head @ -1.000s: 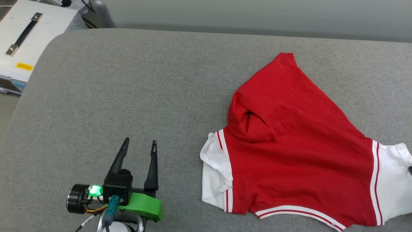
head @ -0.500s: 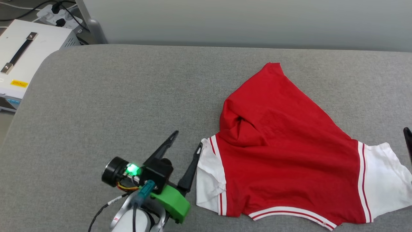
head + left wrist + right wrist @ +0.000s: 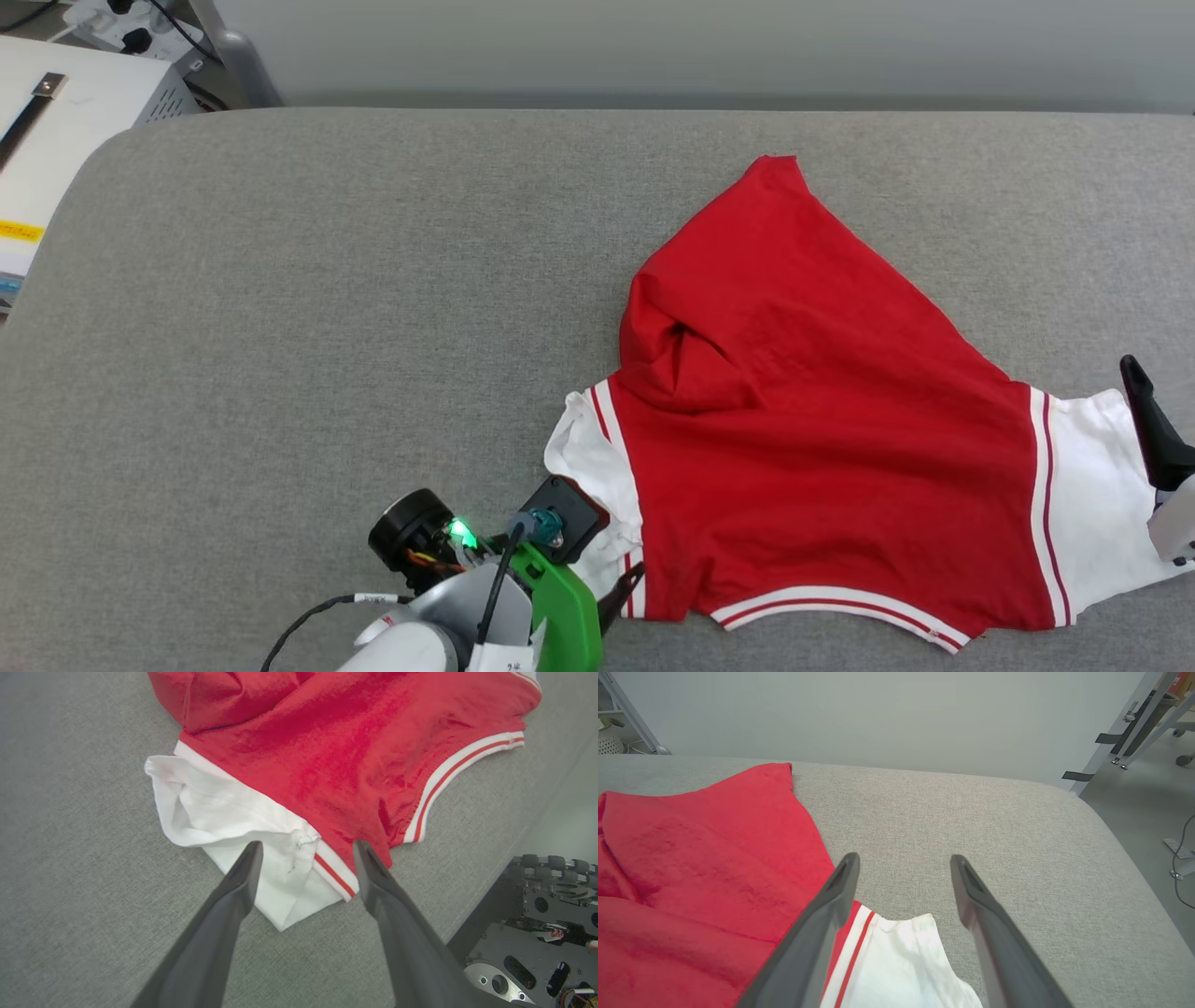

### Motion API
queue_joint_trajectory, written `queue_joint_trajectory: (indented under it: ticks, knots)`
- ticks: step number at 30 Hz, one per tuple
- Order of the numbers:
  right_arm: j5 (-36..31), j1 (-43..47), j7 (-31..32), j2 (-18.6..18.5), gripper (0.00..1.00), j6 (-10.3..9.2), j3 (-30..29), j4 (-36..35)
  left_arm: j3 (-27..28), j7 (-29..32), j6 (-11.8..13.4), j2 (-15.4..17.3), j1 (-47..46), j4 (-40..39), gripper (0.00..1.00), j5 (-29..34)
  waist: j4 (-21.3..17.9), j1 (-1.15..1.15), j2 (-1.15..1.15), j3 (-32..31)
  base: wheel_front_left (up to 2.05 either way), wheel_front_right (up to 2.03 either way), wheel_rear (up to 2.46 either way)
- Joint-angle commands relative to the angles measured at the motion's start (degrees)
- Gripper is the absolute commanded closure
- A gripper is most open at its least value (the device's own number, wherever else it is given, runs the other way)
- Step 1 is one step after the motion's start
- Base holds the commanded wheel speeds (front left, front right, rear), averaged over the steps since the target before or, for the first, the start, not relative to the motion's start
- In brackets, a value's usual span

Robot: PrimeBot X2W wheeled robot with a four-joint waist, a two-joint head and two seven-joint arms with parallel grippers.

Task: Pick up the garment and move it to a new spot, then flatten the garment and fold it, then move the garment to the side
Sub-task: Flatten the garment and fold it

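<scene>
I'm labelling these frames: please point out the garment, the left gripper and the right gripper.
garment (image 3: 822, 401): head view, red body panel.
left gripper (image 3: 308, 843): left wrist view, midway between its fingertips.
right gripper (image 3: 904, 857): right wrist view, midway between its fingertips.

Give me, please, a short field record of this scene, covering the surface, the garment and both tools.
surface: grey padded table
garment: red jersey, lying rumpled and unfolded, plain side up
left tool: open, fingers astride the near white sleeve; contact unclear
right tool: open, over the other sleeve, holding nothing
stage: no grasp made yet
</scene>
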Motion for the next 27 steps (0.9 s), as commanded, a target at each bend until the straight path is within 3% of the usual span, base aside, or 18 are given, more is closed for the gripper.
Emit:
queue_joint_trajectory:
  ticks: [1,8,17,18,19,23,27]
  knots:
    - [-0.8,0.8,0.7,0.7,0.00,-0.05,-0.4,-1.1,-0.7,1.3,-0.1,1.3,-1.9,-0.5,0.00,-1.1,-0.9,0.00,0.00,1.3,0.00,0.00,0.00]
    - [-2.2,-0.4,2.9,2.8,0.00,-0.05,-0.4,-4.8,-5.2,4.1,-0.1,4.6,-6.2,1.2,0.00,-3.3,-3.5,0.00,0.00,5.8,0.00,0.00,0.00]
    - [-2.3,-2.1,2.5,3.6,0.00,-0.05,1.0,-4.4,-10.3,4.4,-0.1,5.6,-9.9,8.5,0.00,-4.3,-5.1,0.00,0.00,9.3,0.00,0.00,0.00]
    - [-2.2,-2.2,2.3,3.6,0.00,-0.05,1.1,-4.1,-10.6,3.7,-0.1,5.7,-10.4,9.5,0.41,-4.1,-5.2,0.00,0.00,9.4,0.00,0.00,0.00]
    - [-2.2,-2.3,2.2,3.5,0.00,-0.05,1.2,-3.9,-10.8,3.2,-0.1,5.8,-10.6,10.2,1.00,-3.9,-5.2,0.00,0.00,9.5,0.00,0.00,0.00]
    - [-1.9,-2.3,1.5,3.3,0.00,-0.05,1.1,-2.8,-10.3,-0.9,-0.1,5.1,-10.9,11.5,1.00,-4.5,-4.7,0.00,0.00,8.6,0.00,0.00,0.00]
    - [-1.6,-1.3,0.8,3.1,0.00,-0.05,0.4,-1.7,-8.3,-6.4,1.8,4.5,-10.7,9.9,1.00,-4.2,-3.3,0.00,0.00,6.5,0.00,0.00,0.00]
